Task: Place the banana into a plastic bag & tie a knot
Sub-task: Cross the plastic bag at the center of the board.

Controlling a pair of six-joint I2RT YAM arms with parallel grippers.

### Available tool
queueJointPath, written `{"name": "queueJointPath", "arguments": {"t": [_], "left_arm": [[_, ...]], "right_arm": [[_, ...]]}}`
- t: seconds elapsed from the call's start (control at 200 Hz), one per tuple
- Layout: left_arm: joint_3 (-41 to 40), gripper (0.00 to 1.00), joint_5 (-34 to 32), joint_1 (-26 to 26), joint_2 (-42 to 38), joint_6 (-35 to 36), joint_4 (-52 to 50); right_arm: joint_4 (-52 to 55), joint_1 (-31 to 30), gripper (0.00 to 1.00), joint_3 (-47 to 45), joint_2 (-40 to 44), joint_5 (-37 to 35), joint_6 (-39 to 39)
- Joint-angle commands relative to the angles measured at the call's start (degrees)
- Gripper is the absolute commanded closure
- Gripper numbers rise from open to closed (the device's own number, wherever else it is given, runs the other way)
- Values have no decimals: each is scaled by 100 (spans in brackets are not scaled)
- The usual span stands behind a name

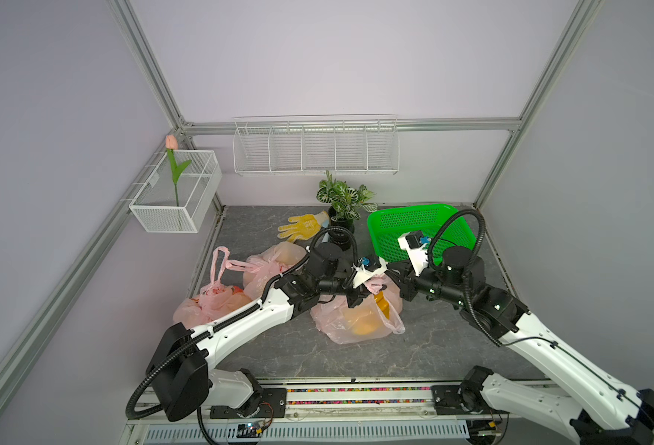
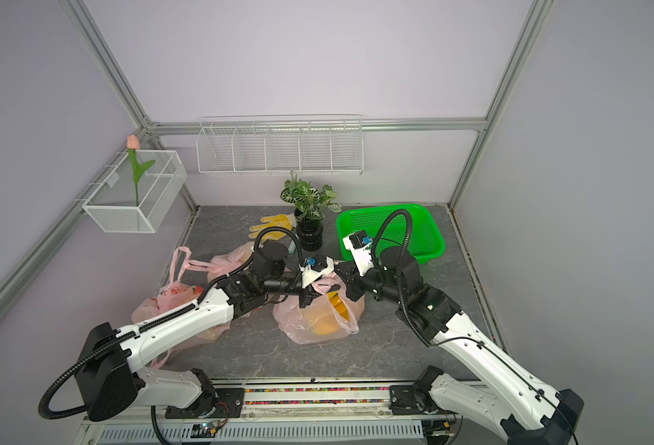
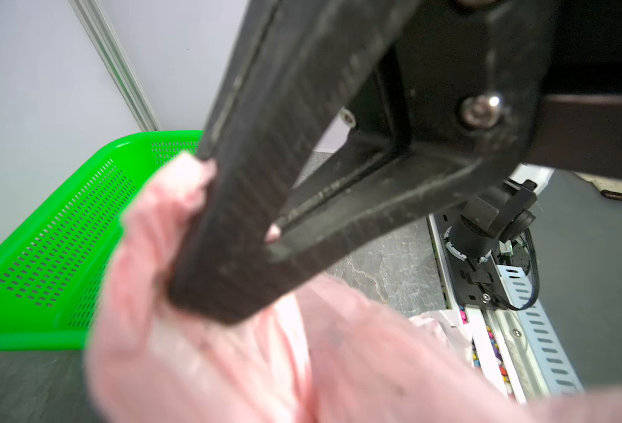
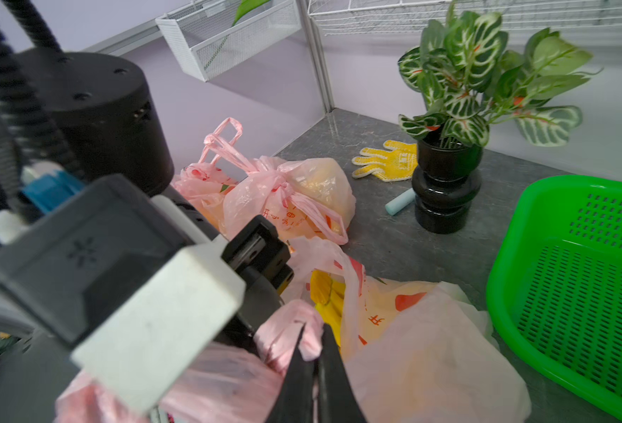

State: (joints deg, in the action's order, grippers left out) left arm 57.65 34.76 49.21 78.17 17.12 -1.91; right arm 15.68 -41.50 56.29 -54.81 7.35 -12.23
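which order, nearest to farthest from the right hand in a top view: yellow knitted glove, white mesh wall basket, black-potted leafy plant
1. Black-potted leafy plant, just behind the right hand.
2. Yellow knitted glove, farther back, toward the left.
3. White mesh wall basket, on the left wall.

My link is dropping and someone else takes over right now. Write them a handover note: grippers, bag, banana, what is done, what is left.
Grippers: the left gripper is shut on pink plastic of the centre bag. The right gripper is shut on a bunched handle strip of the same bag.
Banana: a yellow shape shows in that bag's mouth and is likely the banana.
Done: banana bagged.
Left: tie the knot; no knot is visible on this bag yet.
Nearby: two knotted pink bags and the green basket.
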Motion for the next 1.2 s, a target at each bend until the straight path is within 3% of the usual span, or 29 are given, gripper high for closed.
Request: {"name": "queueJointPath", "arguments": {"t": [0.0,0.295,0.77,0.985,1.194], "left_arm": [[-71,90,-215,26,-163,-268,247],[-439,93,-980,-48,-373,-799,761],[-588,97,-1286,-263,-325,-1168,1043],[-611,93,-1441,-285,-262,-1238,1126],[-722,88,-768,-289,-307,-1040,930]], "right_arm": [[-206,-81,93,-70,128,-810,-2],[-158,-422,93,-383,622,-1759,118],[85,-723,93,-1164,709,-1509,-481],[-140,-901,93,-1519,535,-1420,-825],[-857,-907,93,-1588,252,-1446,-1201]]}}
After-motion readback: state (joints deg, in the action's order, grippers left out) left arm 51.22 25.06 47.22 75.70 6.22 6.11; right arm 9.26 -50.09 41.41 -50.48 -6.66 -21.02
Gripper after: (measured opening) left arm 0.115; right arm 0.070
